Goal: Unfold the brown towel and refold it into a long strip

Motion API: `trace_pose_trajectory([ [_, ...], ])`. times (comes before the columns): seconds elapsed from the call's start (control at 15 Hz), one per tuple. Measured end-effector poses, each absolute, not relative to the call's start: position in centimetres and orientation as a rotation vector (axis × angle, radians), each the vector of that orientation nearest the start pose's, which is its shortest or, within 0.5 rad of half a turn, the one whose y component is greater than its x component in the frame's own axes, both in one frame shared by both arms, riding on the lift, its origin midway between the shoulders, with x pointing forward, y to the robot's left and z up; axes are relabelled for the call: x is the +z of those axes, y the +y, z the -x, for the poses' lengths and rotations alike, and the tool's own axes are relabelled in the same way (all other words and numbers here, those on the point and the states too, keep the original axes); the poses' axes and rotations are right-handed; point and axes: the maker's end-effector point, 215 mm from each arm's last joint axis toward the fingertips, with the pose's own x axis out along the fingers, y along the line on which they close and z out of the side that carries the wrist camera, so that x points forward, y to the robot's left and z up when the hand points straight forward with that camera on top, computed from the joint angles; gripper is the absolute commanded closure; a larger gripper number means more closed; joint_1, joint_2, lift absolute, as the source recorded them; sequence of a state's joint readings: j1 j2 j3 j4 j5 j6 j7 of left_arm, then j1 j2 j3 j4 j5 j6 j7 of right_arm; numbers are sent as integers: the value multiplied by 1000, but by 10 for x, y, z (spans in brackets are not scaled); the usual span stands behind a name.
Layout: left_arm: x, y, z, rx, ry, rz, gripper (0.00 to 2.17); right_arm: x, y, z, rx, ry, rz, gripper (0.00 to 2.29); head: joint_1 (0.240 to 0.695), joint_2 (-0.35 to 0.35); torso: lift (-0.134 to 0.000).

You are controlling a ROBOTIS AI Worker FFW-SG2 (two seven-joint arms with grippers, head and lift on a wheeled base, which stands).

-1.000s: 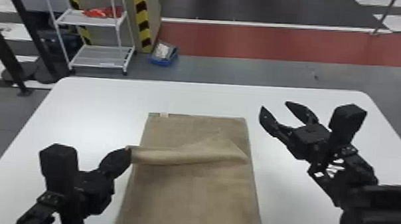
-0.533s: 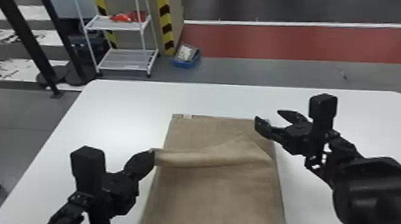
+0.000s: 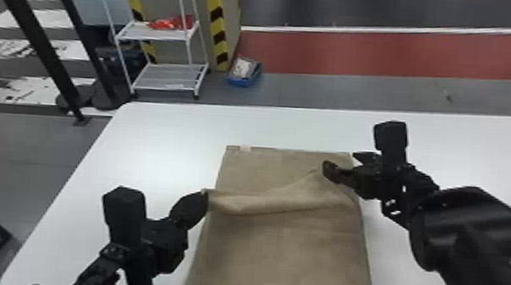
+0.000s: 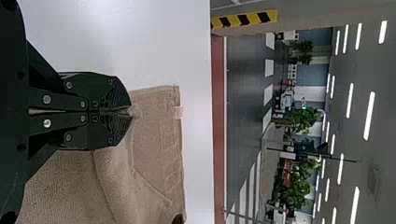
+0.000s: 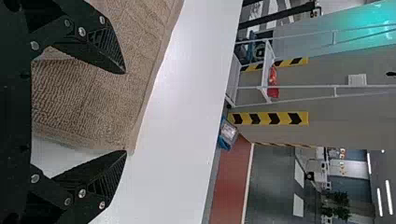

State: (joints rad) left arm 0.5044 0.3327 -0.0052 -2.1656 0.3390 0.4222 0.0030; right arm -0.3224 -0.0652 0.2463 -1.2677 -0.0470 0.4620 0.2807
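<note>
The brown towel looks soft and floppy. Left gripper pinches its edge; right gripper, fingers spread, should grip the far right corner.

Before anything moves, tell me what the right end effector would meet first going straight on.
Probably the brown towel, near its far right corner: the open right end effector points across it there. Its height above the cloth is unclear, so it might pass over.
</note>
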Motion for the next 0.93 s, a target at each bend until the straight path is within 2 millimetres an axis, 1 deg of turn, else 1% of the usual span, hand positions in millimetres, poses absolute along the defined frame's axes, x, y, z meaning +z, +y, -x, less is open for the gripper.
trace_pose_trajectory([
  [0.33,-398,231,-430,-195,360,16,1440,-458,-91,-638,453,497,100,323,695,144,-123],
  [0.47,-398,231,-430,-194,359,18,1436,-462,-94,-641,447,514,113,404,695,141,-123],
  [0.6,-398,231,-430,-195,358,20,1436,-463,-94,-643,446,520,120,407,695,139,-123],
  [0.73,-400,231,-430,-195,361,21,1436,-463,-92,-644,454,526,129,532,695,141,-123],
  [0.93,-402,232,-429,-192,365,23,1436,-470,-91,-640,466,568,148,532,695,144,-123],
])
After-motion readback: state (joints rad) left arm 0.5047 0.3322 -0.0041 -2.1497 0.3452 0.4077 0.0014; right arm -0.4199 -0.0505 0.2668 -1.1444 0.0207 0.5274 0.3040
